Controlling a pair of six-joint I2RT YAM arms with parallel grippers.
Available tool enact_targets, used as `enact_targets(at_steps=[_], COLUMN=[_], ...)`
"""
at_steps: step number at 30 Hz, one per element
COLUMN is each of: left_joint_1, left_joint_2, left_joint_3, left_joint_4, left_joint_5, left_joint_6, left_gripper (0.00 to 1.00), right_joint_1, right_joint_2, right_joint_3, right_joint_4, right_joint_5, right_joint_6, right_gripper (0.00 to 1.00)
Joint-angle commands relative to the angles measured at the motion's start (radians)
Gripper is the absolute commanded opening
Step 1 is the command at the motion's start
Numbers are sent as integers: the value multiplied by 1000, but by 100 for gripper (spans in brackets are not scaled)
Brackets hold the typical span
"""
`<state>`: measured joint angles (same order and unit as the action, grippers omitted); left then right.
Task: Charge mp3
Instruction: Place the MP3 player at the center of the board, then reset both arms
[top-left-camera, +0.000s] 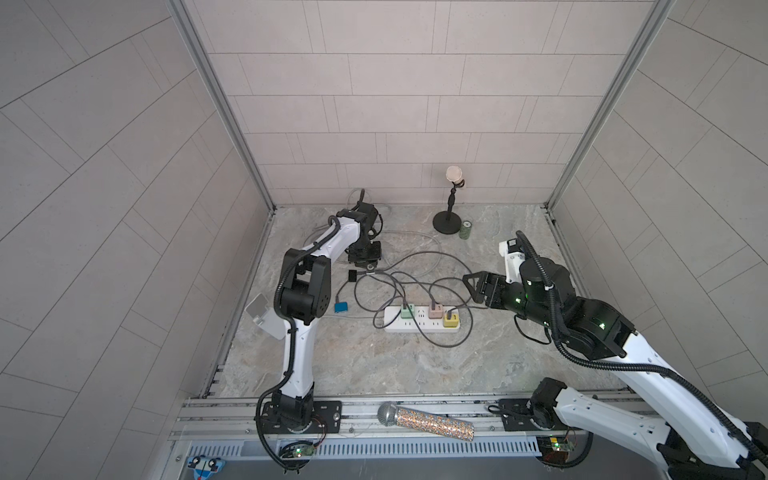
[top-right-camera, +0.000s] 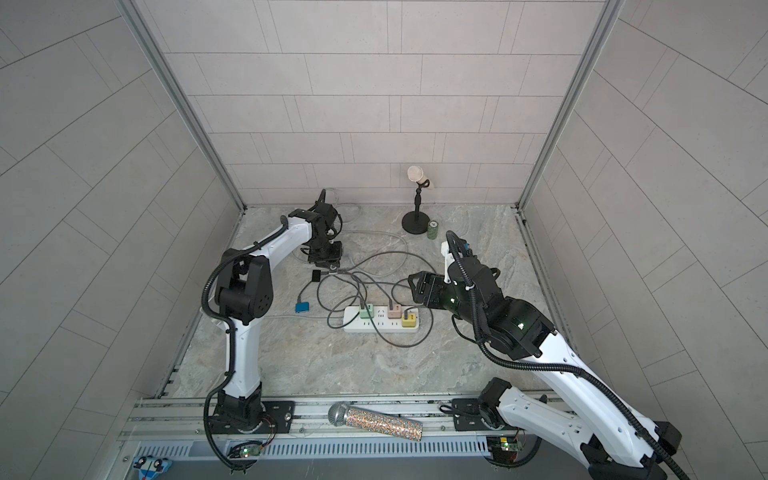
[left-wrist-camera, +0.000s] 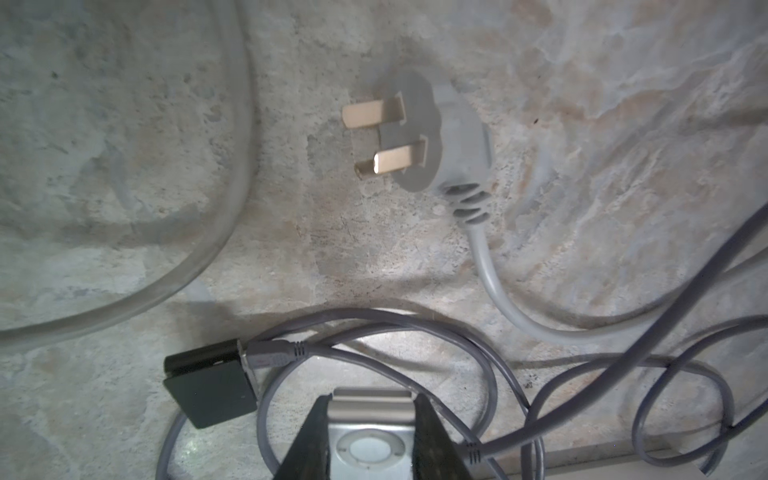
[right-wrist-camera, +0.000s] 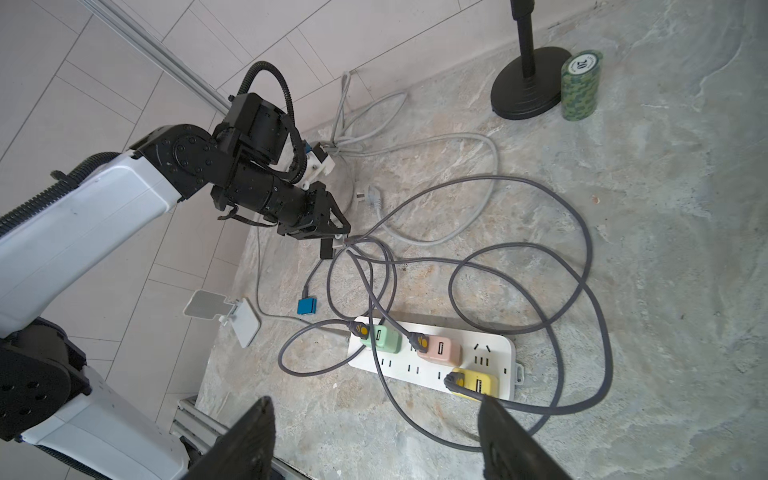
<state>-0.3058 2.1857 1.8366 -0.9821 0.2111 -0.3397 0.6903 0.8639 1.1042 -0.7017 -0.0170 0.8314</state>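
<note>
My left claw (left-wrist-camera: 372, 400) is clenched on the small silver mp3 player with the round control wheel (left-wrist-camera: 370, 451). It holds the player low over the mottled stone counter (left-wrist-camera: 582, 124), just beside a flat black square gadget (left-wrist-camera: 208, 384), while my right claw (right-wrist-camera: 374, 402) hangs released and empty above the white power strip (right-wrist-camera: 494, 353). A thin grey cable's ribbed plug end (left-wrist-camera: 471, 452) sits against the player's side, though I cannot tell if it is seated. I judge it best to hold the left grip steady, pinch that plug just behind its ribs with the right, and push straight along the port, without twisting.
</note>
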Motion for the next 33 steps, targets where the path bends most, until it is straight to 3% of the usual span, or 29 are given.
enact_targets(at_steps=[1,5,8,12,17,20,22,24,27,33], left_joint_1=[3,3,4,18,78,97,99,112,149,183], left_joint_2=[20,33,21,-78,-390,-640,-823,-971,-1140,-1290], left_joint_3=[27,27,22,10,-142,-334,-533,-694,-854,-989], left_joint_4=[-38,-23,-13,5,182,387,598,736,805,785], left_joint_5=[-32,-26,-14,-25,-31,-58,-111,-176,-246,-300], left_joint_6=[21,19,15,-1,-59,-49,-34,-19,-24,-10], left_gripper=[33,47,63,68,85,93,100,100,100,100], right_joint_1=[-16,-40,-52,-74,-130,-166,-199,-236,-295,-404], right_joint_2=[-14,-20,-27,-35,-66,-110,-148,-180,-208,-207], right_joint_3=[-6,-1,10,17,-5,-33,-61,-81,-97,-87], right_joint_4=[-29,-39,-47,-67,-78,-67,-31,8,49,57], right_joint_5=[17,6,0,5,60,171,240,278,319,286], right_joint_6=[-18,-23,-30,-48,-138,-235,-303,-364,-441,-506], right_gripper=[78,78,78,78,84,93,99,100,100,100])
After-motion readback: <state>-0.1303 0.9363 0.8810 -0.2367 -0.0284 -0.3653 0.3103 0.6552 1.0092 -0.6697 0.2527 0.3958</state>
